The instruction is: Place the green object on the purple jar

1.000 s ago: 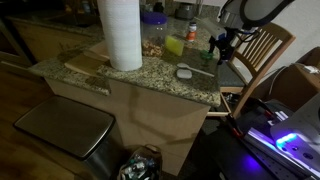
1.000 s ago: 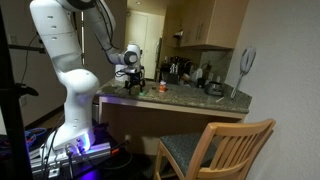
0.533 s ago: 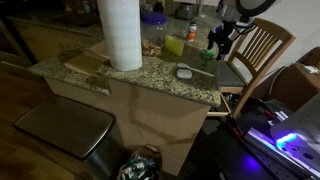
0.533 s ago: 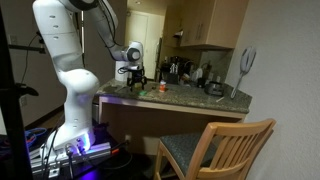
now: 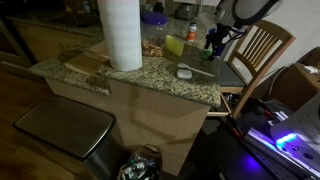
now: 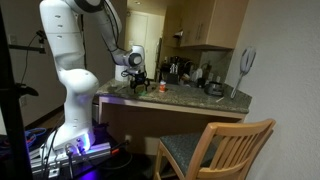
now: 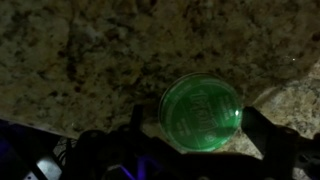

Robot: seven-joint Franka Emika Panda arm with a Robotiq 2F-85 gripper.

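Note:
The green object point(image 7: 200, 112) is a round, bright green lid-like disc lying flat on the speckled granite counter point(image 7: 90, 50). In the wrist view my gripper point(image 7: 200, 128) is open just above it, one dark finger point(image 7: 135, 128) to its left and the other to its right, with gaps on both sides. In both exterior views the gripper point(image 5: 213, 48) point(image 6: 140, 84) hangs low over the counter's end and covers only part of the disc. The purple jar point(image 5: 153, 17), with its wide purple-blue lid, stands at the back behind the paper-towel roll point(image 5: 120, 35).
A yellow-green block point(image 5: 175, 45) and a small white-topped container point(image 5: 192, 30) sit between jar and gripper. A white round piece point(image 5: 185, 72) lies near the counter's front edge. A wooden chair point(image 5: 262, 55) stands beside the counter end.
The arm has shifted slightly, with the open gripper over the green object. Nothing on the counter has moved.

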